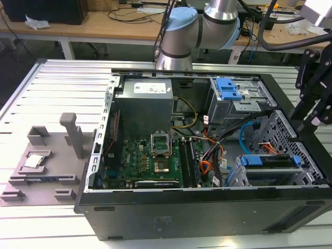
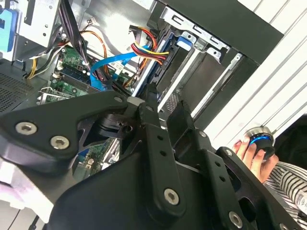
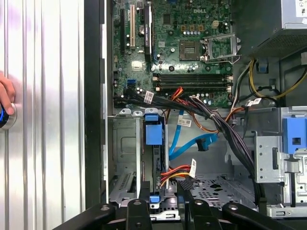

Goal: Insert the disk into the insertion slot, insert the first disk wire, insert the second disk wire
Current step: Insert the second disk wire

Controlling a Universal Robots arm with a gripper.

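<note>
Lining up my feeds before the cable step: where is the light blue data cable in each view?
Exterior view: the light blue data cable curves down, just to the exterior view's left of the drive cage.
First wrist view: it loops between the motherboard and the orange-red wires.
Second wrist view: a flat strip beside those wires.
Shared landmark: the orange-red wires.

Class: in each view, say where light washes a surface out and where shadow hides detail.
Exterior view: the table is evenly lit, the case's near wall falls dark. Second wrist view: the table glares white behind the dark gripper. First wrist view: the table is washed out with a violet tint.
</note>
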